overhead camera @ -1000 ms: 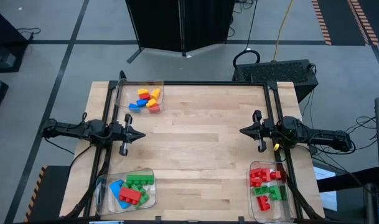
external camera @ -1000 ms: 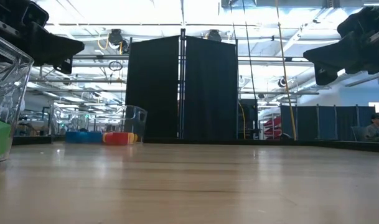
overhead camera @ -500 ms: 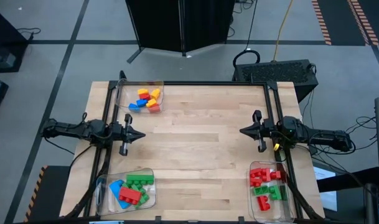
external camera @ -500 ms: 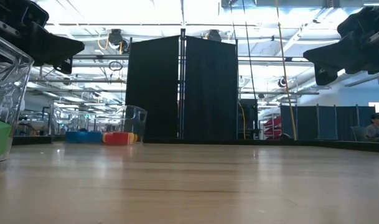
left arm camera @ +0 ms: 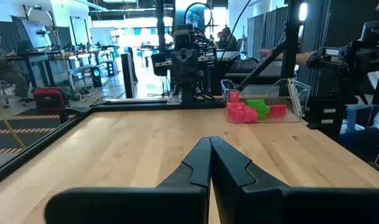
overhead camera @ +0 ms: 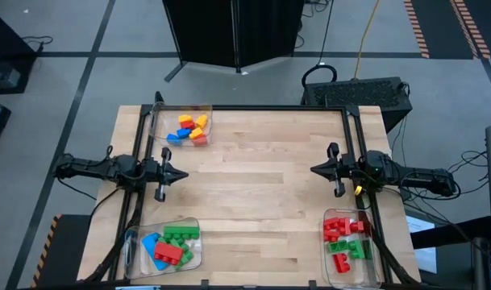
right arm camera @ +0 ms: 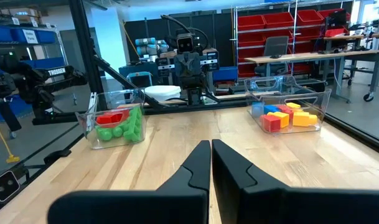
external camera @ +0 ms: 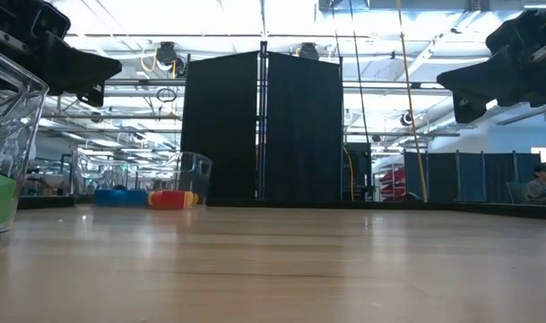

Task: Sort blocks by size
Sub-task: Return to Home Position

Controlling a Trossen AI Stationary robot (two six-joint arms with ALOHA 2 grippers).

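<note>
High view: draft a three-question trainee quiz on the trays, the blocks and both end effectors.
1. True or false: a block lies loose on the wood between the two arms.
2. Which colours fill the tray beside the right arm? A) red and green B) yellow and orange C) blue only
3. Fill in: the left end effector and the right end effector are both ___, holding nothing.
Key: 1 false, since all the blocks sit in trays; 2 A; 3 shut.
</note>
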